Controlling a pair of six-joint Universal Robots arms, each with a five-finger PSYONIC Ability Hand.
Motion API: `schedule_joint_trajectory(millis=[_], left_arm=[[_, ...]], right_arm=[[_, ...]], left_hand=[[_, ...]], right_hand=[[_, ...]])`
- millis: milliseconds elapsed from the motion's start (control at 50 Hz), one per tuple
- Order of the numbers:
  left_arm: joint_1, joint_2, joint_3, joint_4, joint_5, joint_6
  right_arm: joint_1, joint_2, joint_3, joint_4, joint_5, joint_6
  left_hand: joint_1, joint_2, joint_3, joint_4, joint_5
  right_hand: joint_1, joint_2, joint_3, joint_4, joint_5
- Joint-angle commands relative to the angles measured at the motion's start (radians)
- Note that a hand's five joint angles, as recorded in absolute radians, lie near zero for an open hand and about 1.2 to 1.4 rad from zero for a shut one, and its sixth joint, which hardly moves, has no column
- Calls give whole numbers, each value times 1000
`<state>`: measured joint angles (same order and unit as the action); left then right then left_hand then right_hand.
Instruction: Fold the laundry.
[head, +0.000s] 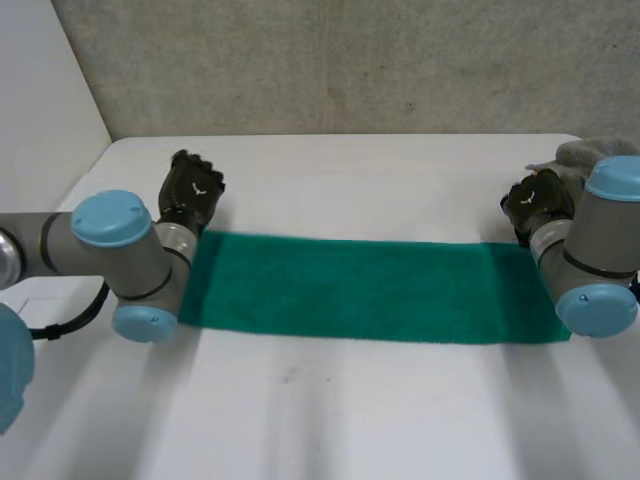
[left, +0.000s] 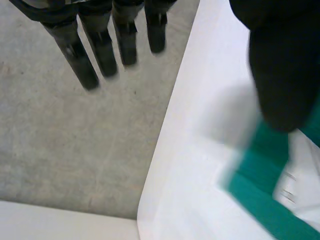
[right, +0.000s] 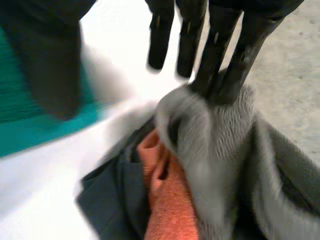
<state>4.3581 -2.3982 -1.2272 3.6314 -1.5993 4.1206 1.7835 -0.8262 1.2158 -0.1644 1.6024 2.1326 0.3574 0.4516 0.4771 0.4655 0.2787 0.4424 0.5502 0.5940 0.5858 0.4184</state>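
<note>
The green towel (head: 360, 290) lies flat as a long strip across the bench (head: 330, 420). The left hand (head: 192, 190) hangs by its far left corner, fingers (left: 75, 50) straight, grasping nothing. The right hand (head: 538, 203), likewise released, is by the far right corner, next to a pile (right: 215, 165) of cloths.

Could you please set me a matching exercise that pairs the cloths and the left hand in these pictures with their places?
1. green cloth
2. left hand
3. grey cloth
4. orange cloth

A. at the fingertips of the right hand
B. flat across the table
C. between the grey cloth and a dark cloth
D. beside the green cloth's far left corner

Pairs: 1-B, 2-D, 3-A, 4-C.
</note>
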Motion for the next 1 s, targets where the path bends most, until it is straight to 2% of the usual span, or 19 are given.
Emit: schedule_joint_trajectory(millis=[20, 120, 180, 220, 280, 360, 440, 560, 620, 640, 680, 760, 840, 900, 1000], left_arm=[[-43, 13, -12, 16, -4, -8], [-45, 91, -109, 12, -16, -6], [-40, 177, -213, 10, -15, -11], [-40, 217, -265, 9, -10, -14], [-38, 289, -366, 13, -5, -42], [-40, 349, -455, 15, -4, -118], [-46, 367, -494, 15, -2, -212], [-49, 364, -499, 15, -2, -269], [-49, 360, -499, 16, -2, -269], [-49, 358, -499, 16, -2, -270], [-49, 357, -499, 16, -2, -269], [-48, 357, -503, 15, -4, -270], [-46, 370, -514, 15, -4, -272], [-43, 386, -520, 15, -2, -272], [-40, 407, -531, 13, -4, -278]], right_arm=[[14, -47, 31, -78, 70, 30], [-2, -180, 132, -69, 44, 136], [-27, -275, 212, -9, -30, 217], [-55, -333, 270, 98, -99, 262], [-105, -379, 333, 260, -185, 309], [-183, -390, 416, 376, -269, 348], [-216, -389, 488, 320, -324, 351], [-223, -369, 524, 200, -328, 352], [-226, -315, 521, 166, -329, 352], [-228, -306, 519, 158, -329, 352], [-230, -291, 511, 141, -325, 351], [-268, -295, 519, 103, -291, 349], [-312, -378, 533, 65, -266, 328], [-352, -439, 539, 78, -265, 259], [-463, -450, 538, 95, -257, 64]], left_hand=[[-183, -277, -303, -291, -279], [-183, -277, -303, -291, -279], [-183, -277, -303, -291, -279], [-183, -277, -303, -291, -279], [-183, -277, -303, -291, -279], [-183, -277, -303, -291, -279], [-183, -277, -303, -291, -279], [-183, -277, -303, -291, -279], [-183, -277, -303, -291, -279], [-183, -277, -303, -291, -279], [-183, -277, -303, -291, -279], [-183, -277, -303, -291, -279], [-183, -277, -303, -291, -279], [-183, -277, -303, -291, -279], [-183, -277, -303, -291, -279]], right_hand=[[-268, -376, -420, -411, -418], [-268, -376, -420, -411, -418], [-268, -376, -420, -411, -418], [-268, -376, -420, -411, -418], [-268, -376, -420, -411, -418], [-268, -376, -420, -411, -418], [-170, -278, -322, -313, -320], [4, -104, -148, -140, -147], [179, 71, 28, 36, 29], [282, 174, 130, 138, 131], [940, 832, 789, 797, 790], [954, 846, 802, 810, 803], [954, 846, 802, 810, 803], [954, 846, 802, 810, 803], [954, 846, 802, 810, 803]])
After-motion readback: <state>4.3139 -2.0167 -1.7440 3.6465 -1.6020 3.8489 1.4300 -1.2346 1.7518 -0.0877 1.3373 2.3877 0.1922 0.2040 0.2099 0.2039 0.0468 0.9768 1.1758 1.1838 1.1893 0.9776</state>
